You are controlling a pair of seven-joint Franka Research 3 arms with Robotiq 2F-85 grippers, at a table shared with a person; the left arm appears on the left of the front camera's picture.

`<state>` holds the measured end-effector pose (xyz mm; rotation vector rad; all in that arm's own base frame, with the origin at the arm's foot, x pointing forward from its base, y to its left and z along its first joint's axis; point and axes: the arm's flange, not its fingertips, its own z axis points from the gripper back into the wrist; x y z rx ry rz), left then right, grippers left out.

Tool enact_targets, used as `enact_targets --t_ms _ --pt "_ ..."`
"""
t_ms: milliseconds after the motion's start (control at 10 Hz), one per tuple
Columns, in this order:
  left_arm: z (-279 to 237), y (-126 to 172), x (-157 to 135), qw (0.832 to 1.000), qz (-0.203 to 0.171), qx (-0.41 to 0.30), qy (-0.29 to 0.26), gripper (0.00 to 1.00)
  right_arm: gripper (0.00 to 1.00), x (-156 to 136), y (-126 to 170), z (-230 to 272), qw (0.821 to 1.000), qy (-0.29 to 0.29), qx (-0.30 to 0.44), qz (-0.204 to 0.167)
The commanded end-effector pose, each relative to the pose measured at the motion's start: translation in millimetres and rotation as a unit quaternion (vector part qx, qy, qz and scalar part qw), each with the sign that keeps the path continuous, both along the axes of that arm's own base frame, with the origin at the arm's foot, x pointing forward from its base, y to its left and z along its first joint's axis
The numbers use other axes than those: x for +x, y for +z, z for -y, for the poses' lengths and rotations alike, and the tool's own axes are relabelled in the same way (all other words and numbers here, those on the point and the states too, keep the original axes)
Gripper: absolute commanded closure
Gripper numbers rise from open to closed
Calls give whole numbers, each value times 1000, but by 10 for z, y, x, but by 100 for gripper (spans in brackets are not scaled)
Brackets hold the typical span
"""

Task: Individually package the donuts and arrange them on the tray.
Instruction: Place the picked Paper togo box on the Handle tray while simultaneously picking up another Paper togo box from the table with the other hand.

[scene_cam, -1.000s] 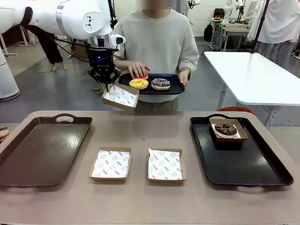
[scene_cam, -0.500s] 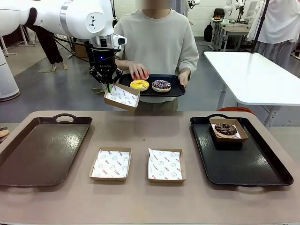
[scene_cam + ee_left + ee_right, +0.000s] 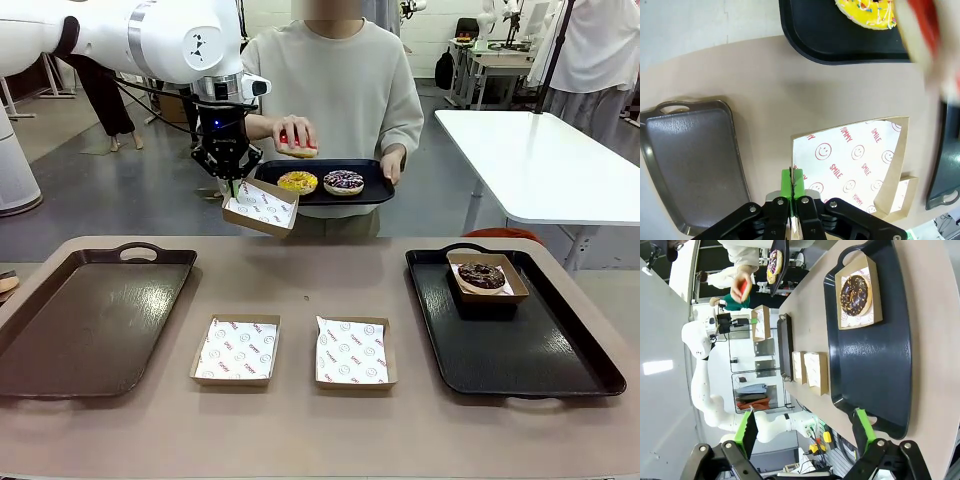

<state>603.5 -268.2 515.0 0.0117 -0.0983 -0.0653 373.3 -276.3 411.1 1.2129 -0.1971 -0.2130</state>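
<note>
A glossy red ring donut (image 3: 297, 147) is held in a person's hand (image 3: 289, 132) just above a small black tray (image 3: 380, 190). A yellow sprinkled ring donut (image 3: 297, 182) and a purple-brown, white-drizzled ring donut (image 3: 343, 181) are laid flat on it, side by side. A dark chocolate ring donut (image 3: 482, 275) is boxed well to its right.

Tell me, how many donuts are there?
4: a red donut in the person's hand, a yellow donut and a drizzled donut on the held tray, a chocolate donut boxed on the right tray.
</note>
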Motion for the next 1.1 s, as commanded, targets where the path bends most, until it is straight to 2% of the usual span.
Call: enact_targets --t_ms 0,1000 --pt "-22 20 -23 1000 3 0 -2 100 0 -11 0 8 1000 -1 1 -1" --pt "-22 20 -23 1000 3 0 -2 100 0 -11 0 8 1000 -1 1 -1"
